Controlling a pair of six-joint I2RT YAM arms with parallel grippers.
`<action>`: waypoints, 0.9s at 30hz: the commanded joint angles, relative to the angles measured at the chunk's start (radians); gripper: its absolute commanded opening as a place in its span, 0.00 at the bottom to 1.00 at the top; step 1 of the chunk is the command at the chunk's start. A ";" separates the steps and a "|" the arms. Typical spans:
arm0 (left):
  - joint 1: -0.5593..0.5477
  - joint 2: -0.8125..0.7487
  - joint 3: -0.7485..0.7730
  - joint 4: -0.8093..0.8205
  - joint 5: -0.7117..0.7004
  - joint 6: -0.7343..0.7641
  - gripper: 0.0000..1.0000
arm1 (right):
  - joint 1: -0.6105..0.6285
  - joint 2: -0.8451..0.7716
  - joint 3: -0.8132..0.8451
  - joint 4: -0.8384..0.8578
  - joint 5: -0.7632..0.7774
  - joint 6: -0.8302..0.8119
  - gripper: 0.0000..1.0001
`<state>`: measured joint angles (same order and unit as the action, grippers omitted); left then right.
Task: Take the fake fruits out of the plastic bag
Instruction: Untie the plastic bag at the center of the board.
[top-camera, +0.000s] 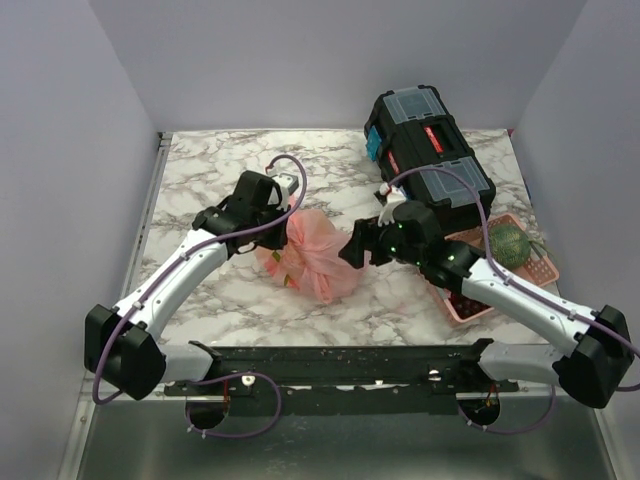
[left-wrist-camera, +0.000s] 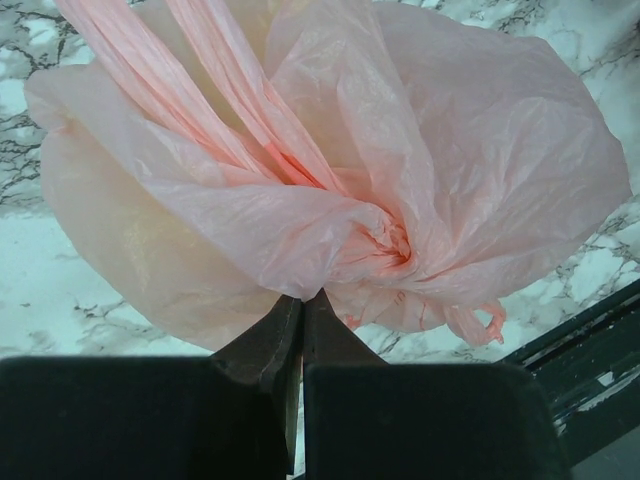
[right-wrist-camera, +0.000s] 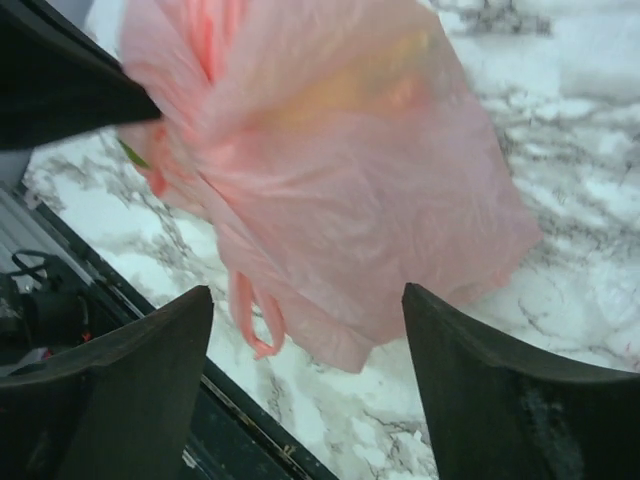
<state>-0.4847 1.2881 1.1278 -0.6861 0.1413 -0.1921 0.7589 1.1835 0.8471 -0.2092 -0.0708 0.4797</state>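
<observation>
- The plastic bag (top-camera: 318, 255) is hiding the fake fruits (right-wrist-camera: 372, 85) from me. Only a dim yellow patch is showing through the film at my right wrist, too blurred to name.
- A green sliver (right-wrist-camera: 131, 152) is peeking out at the bag's edge, and I am failing to tell what it is.
- At my left wrist, the bag's handles (left-wrist-camera: 150, 95) are running off the top edge.
- From above, the bag and my own wrist are hiding the tips of my left jaws.
- My right arm (top-camera: 520, 300) is covering part of the pink basket (top-camera: 542, 268), and the dark things (top-camera: 463, 301) in it are looking too small to name.
</observation>
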 joint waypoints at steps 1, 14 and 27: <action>0.000 -0.015 -0.029 0.062 0.049 -0.003 0.00 | 0.014 0.021 0.141 -0.084 0.066 -0.100 0.82; 0.003 -0.040 -0.070 0.109 0.081 -0.029 0.00 | 0.181 0.279 0.232 0.181 0.135 -0.182 0.71; 0.004 -0.035 -0.070 0.104 0.095 -0.047 0.00 | 0.220 0.425 0.234 0.238 0.339 -0.081 0.65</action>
<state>-0.4843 1.2648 1.0637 -0.6052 0.1986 -0.2279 0.9695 1.5444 1.0569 0.0315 0.1688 0.3405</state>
